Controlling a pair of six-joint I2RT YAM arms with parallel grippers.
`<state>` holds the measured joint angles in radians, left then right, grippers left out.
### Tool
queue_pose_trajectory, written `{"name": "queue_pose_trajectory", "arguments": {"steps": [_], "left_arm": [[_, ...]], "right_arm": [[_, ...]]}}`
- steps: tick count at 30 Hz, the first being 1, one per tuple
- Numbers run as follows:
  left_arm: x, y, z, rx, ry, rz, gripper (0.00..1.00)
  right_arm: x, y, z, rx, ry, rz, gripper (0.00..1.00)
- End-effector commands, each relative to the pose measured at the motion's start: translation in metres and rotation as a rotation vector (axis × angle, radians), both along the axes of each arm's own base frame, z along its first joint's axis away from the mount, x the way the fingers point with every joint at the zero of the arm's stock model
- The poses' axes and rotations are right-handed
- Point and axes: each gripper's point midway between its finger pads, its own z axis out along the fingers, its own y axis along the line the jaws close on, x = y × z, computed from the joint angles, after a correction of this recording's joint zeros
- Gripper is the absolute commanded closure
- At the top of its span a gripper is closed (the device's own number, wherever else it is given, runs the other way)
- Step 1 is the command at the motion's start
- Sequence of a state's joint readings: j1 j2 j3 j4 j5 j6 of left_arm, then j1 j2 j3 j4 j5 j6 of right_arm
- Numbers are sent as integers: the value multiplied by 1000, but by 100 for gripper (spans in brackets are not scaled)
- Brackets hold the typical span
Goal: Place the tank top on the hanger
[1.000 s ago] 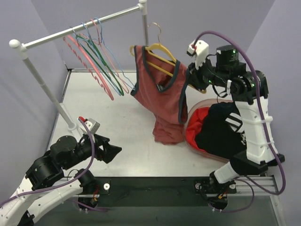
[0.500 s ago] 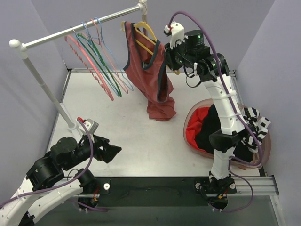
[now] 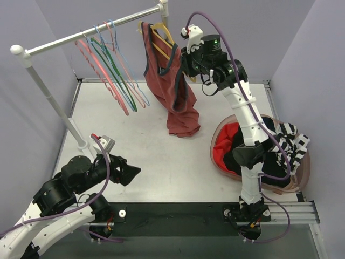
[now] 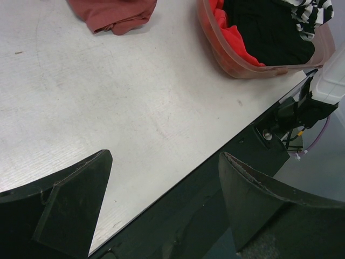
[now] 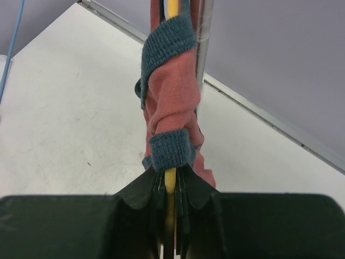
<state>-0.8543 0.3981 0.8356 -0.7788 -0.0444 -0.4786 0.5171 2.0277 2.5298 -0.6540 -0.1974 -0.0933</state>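
Nearest to us, a black mounting strip (image 3: 178, 218) runs along the table's front edge and carries both arm bases. On the left, the left gripper (image 4: 164, 156) hangs well above the near part of the table (image 3: 140, 135) with its jaws spread wide and nothing between them. The tabletop is a pale grey-white sheet with faint scuffs and specks.

On the near right we see a translucent pinkish basket (image 3: 212, 152) resting on the table. It holds a bright red garment (image 3: 223, 141), a black garment (image 3: 237, 154) and a striped garment (image 3: 291, 141) at its right rim.

Farther back, the right arm reaches high. The right gripper (image 5: 170, 179) is clamped tight on the end of the yellow hanger (image 5: 171, 7), close to a thin upright post. The tank top (image 3: 168, 86) hangs on that hanger, one dark-trimmed strap bunched right at the fingertips, and its crumpled hem lies on the table mid-surface.

Behind it, a white rack (image 3: 64, 39) crosses the back at a slant and carries pink, green and blue hangers (image 3: 110, 70). Whether the yellow hanger's hook sits on the rail we cannot tell. Plain lavender walls (image 3: 32, 113) close in the left, back and right.
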Motion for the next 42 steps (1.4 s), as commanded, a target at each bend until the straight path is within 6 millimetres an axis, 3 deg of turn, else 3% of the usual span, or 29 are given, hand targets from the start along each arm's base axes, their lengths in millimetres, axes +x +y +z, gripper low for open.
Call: {"name": "queue_pose_trajectory", "arguments": {"steps": [1, 6, 8, 10, 11, 12, 14, 15, 18, 21, 25, 26, 27, 29, 31, 32, 33, 34, 35, 37, 40, 42], "left_arm": [[7, -6, 10, -43, -29, 8, 9], [6, -8, 12, -57, -32, 4, 9], [5, -9, 14, -64, -31, -4, 8], [4, -10, 15, -71, -28, -10, 8], [4, -10, 17, -75, -28, -12, 8], [2, -11, 19, -81, -24, -20, 8], [1, -13, 22, -80, -20, -25, 8], [1, -12, 26, -89, -22, -23, 8], [1, -12, 36, -103, -29, -19, 8], [2, -10, 48, -118, -47, -9, 8], [4, 0, 75, -153, -86, 37, 8], [5, 3, 80, -158, -91, 50, 7], [5, 6, 81, -154, -88, 64, 6], [7, 15, 94, -176, -108, 106, 5], [6, 20, 101, -187, -116, 127, 4], [8, 26, 109, -200, -130, 156, 4], [8, 28, 112, -203, -131, 164, 4], [8, 30, 114, -203, -134, 173, 4], [7, 34, 122, -215, -145, 182, 4], [7, 40, 124, -201, -144, 204, 4], [4, 48, 130, -204, -150, 217, 4], [1, 51, 131, -212, -148, 222, 4]], "right_arm": [[-3, 11, 38, 86, -107, 24, 100], [-12, 10, 25, 53, -72, 41, 100], [-17, 7, 28, 44, -76, 48, 94], [-21, 2, 29, 37, -78, 41, 78], [-26, -3, 38, 37, -96, 37, 68], [-29, -7, 43, 31, -109, 27, 53], [-42, -20, 59, 38, -137, 18, 38], [-46, -26, 63, 31, -149, 12, 25], [-68, -47, 78, 20, -181, -6, 9], [-88, -71, 85, 11, -196, -61, 0], [-107, -124, 88, 77, -170, -178, 0], [-121, -138, 98, 122, -180, -192, 0], [-116, -169, 85, 131, -145, -283, 0], [-137, -199, 89, 220, -139, -387, 0], [-147, -227, 66, 235, -95, -500, 0], [-167, -236, 71, 269, -121, -536, 0], [-175, -244, 67, 270, -122, -577, 0], [-180, -257, 49, 259, -96, -639, 0], [-198, -266, 48, 271, -102, -683, 0], [-210, -291, 26, 237, -82, -815, 0], [-247, -316, -1, 203, -56, -952, 0], [-260, -327, -15, 172, -30, -1013, 0]]}}
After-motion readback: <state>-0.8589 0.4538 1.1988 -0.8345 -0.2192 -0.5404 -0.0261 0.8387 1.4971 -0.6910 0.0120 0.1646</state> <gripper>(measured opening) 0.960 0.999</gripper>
